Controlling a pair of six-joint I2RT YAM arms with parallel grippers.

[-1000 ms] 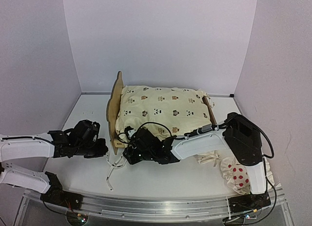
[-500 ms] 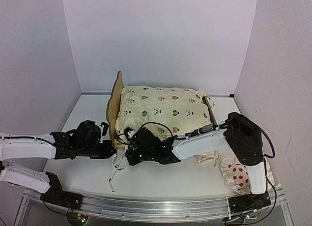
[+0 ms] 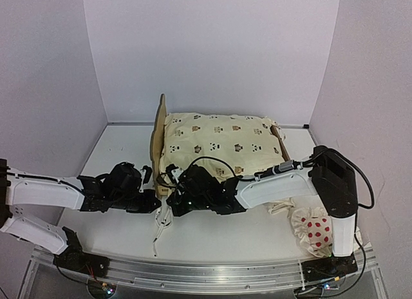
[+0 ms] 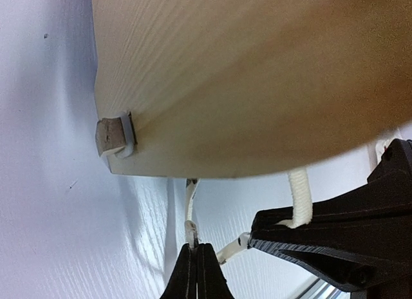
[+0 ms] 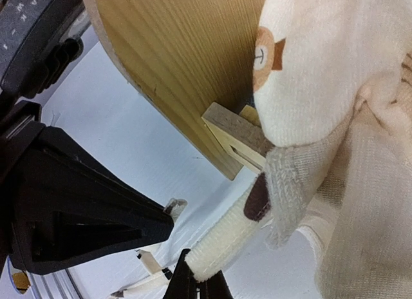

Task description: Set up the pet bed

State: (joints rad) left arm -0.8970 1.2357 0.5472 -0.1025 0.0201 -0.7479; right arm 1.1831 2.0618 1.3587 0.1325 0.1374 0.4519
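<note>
**While both grippers pinch ties, the pet bed stands mid-surface**

Where the left wrist view looks down its own fingers, the left gripper (image 4: pixel 196 255) has its tips pressed together on a thin white tie (image 4: pixel 190 231) that hangs from below the wood above. Just to its right in that view a black finger of the other arm carries a thicker white cord looped over its edge. Pale grained plywood of the headboard (image 4: pixel 257 73) fills the upper part of the view, with a small tab sticking out near its lower left corner.

Seen from the right wrist, the right gripper (image 5: pixel 196 278) is closed too, pinching a thick cream tie (image 5: pixel 225 242) with a brown spot. This tie runs up to the edge of the cream cover (image 5: pixel 322 73) with its small animal prints. The left gripper's dark body sits close by on the left of that view, and the two grippers nearly meet at the near corner of the headboard.

From above, the pet bed (image 3: pixel 156 128) stands in the middle of the white surface (image 3: pixel 122 151), toward the back wall, with its headboard upright at the left end. The cover lies over the whole frame and hides the base. A loose white cord trails on the surface below the two grippers. A white red-dotted pillow (image 3: pixel 313 231) lies well apart from the bed, near the right arm's base.
</note>
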